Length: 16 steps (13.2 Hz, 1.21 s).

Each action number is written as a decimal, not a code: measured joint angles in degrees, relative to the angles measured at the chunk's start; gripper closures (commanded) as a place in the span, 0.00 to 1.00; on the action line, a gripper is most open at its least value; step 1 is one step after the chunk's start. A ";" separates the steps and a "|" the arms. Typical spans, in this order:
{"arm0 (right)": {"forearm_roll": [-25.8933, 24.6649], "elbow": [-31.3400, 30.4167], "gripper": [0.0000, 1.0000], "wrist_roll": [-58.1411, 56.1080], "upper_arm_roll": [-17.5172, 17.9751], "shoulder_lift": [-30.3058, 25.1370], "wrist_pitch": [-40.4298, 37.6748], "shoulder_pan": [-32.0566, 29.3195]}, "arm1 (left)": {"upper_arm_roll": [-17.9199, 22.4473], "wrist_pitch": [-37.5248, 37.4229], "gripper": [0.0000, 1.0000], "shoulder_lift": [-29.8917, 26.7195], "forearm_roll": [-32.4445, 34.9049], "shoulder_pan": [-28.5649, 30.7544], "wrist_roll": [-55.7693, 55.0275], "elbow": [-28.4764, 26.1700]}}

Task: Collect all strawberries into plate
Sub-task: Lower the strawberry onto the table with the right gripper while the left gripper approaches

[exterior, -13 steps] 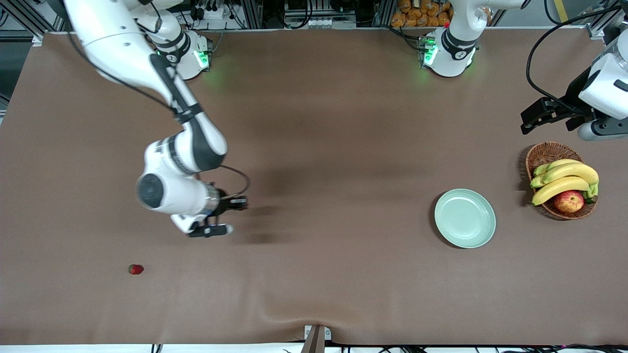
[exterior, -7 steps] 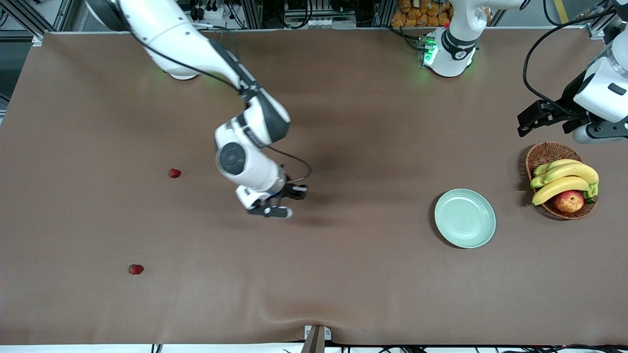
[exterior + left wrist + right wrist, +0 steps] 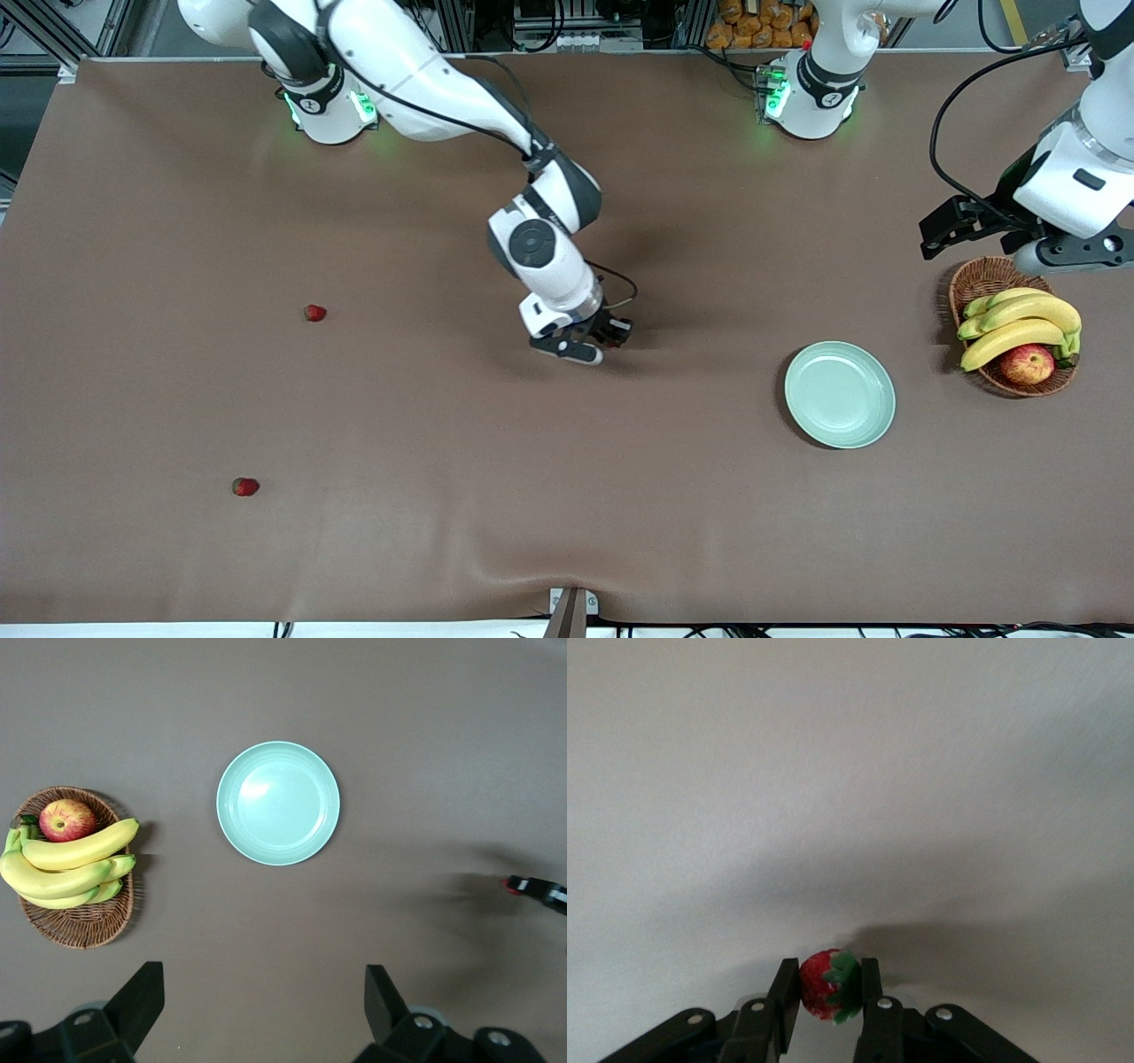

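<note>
My right gripper (image 3: 609,344) hangs over the middle of the table, shut on a small red strawberry (image 3: 826,985) with a green cap, pinched between both fingers (image 3: 784,992). Two more strawberries lie on the cloth toward the right arm's end: one (image 3: 314,312) level with the gripper, the other (image 3: 244,486) nearer the front camera. The pale mint-green plate (image 3: 839,394) sits bare toward the left arm's end, apart from my right gripper. My left gripper (image 3: 932,232) waits open in the air beside the basket; in its wrist view (image 3: 261,983) nothing sits between the fingers, and the plate (image 3: 278,803) shows bare.
A brown wicker basket (image 3: 982,279) with bananas (image 3: 1019,323) and a red-yellow apple (image 3: 1028,363) stands beside the plate at the left arm's end. A bracket (image 3: 571,607) juts up at the table's front edge.
My right arm has swung from the right arm's end to the table's middle, toward the plate, carrying its strawberry. That uncovered one strawberry on the cloth. The left gripper shifted slightly.
</note>
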 measured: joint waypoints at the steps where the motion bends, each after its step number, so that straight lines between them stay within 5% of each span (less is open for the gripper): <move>1: 0.00 1.79 0.81 1.98 -0.22 1.04 0.03 0.54 | -0.01 0.02 0.00 0.10 0.00 -0.07 -0.11 0.00; 3: 0.00 3.49 0.76 3.36 -0.25 1.60 -0.24 0.74 | -0.22 0.11 0.00 0.41 0.00 -0.26 -0.49 0.00; 4: 0.00 3.67 0.65 3.81 -0.25 1.64 -0.43 0.79 | -0.35 0.23 0.00 0.55 0.00 -0.41 -0.73 0.00; 6: 0.00 3.90 0.09 4.42 -0.24 1.91 -0.43 0.91 | -0.40 0.68 0.00 0.79 0.00 -0.69 -1.07 0.01; 7: 0.00 4.04 0.00 4.59 -0.25 2.06 -0.43 0.94 | -0.42 0.88 0.00 0.94 0.00 -0.78 -1.10 0.01; 12: 0.00 4.49 0.00 4.77 -0.56 2.21 -0.38 1.09 | -0.49 1.97 0.00 1.70 0.00 -0.94 -1.12 0.01; 16: -0.07 6.47 0.00 4.40 -5.41 0.48 -1.99 1.00 | -0.67 2.57 0.00 2.47 -0.02 -1.75 -3.09 0.02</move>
